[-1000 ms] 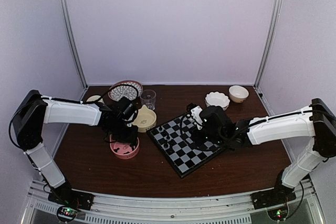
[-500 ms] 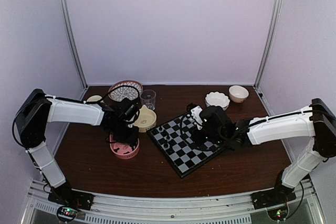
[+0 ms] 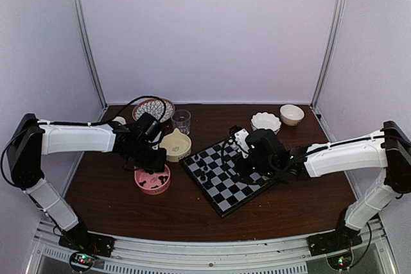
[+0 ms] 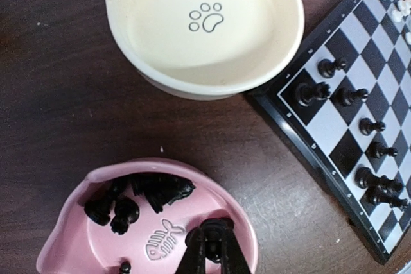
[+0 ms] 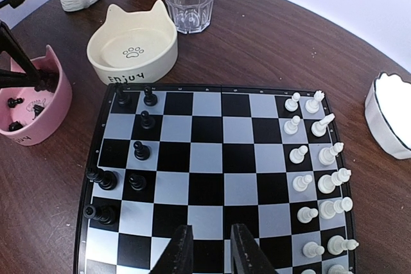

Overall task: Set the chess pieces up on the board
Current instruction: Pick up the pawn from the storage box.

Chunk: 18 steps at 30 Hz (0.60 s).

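Chess pieces (image 4: 154, 190) lie in the pink bowl (image 4: 70, 235) beside the board (image 4: 334, 123), where the left end effector (image 4: 207, 248) has just pinched shut on one black piece (image 4: 215, 226), ready to carry over, while the right end effector (image 5: 212, 248) waits part-open above the board.

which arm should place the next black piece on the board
Left. Left fingers are shut on a black piece over the pink bowl, beside the board; right fingers hover empty over the board.
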Motion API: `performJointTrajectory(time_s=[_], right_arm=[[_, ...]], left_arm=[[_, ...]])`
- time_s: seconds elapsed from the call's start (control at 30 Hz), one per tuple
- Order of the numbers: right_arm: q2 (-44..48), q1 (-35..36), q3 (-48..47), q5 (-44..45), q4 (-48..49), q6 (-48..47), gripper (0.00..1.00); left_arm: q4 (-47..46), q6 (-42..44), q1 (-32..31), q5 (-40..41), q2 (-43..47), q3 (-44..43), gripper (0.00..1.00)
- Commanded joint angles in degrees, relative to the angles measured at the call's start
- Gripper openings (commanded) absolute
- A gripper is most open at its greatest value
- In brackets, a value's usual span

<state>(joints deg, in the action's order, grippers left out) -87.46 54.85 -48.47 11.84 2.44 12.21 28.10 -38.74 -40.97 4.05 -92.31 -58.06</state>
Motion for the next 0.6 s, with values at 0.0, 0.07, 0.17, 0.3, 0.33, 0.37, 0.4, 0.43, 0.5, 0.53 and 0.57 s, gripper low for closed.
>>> performJointTrajectory(time_s=[0.0,0.07,0.17,0.3,0.33,0.37,0.4,0.43,0.5,0.53,0.57], right_arm=[[2.9,-0.3,1.2,2.2,1.8,0.6,0.24],[3.6,-0.3,1.7,3.1,2.1,0.7,0.24],[4.7,-0.4,2.7,4.9,2.6,1.1,0.24],[6.7,-0.8,4.0,7.3,2.9,2.1,0.24],[7.0,-1.0,4.4,8.0,2.9,2.5,0.24],[7.8,-1.2,4.8,8.6,3.0,2.9,0.24],[8.4,-1.5,5.2,9.3,3.0,3.3,0.24],[8.9,-1.7,5.6,9.9,3.1,3.7,0.24],[10.2,-2.3,6.7,10.7,3.5,4.5,0.24],[10.8,-2.6,7.2,11.0,3.6,4.8,0.24],[11.5,-2.8,7.7,11.4,3.9,5.1,0.24]], left_arm=[[-0.1,2.1,-1.8,-0.3,6.1,1.2,0.05],[0.2,2.8,-3.9,0.4,7.9,0.8,0.05],[0.9,3.9,-7.8,1.0,8.6,-1.5,0.05],[4.1,5.6,-13.7,3.4,5.7,-8.3,0.05],[5.0,5.9,-14.6,3.8,4.4,-10.3,0.05],[5.6,6.1,-15.3,4.1,3.2,-12.2,0.05],[5.9,6.4,-15.7,3.9,1.9,-13.8,0.05],[6.2,6.7,-15.9,3.4,0.4,-15.6,0.05],[7.0,7.3,-15.9,2.0,-2.7,-19.0,0.05],[7.5,7.8,-16.0,1.3,-4.3,-20.9,0.05],[8.3,8.2,-16.0,0.8,-6.1,-22.7,0.05]])
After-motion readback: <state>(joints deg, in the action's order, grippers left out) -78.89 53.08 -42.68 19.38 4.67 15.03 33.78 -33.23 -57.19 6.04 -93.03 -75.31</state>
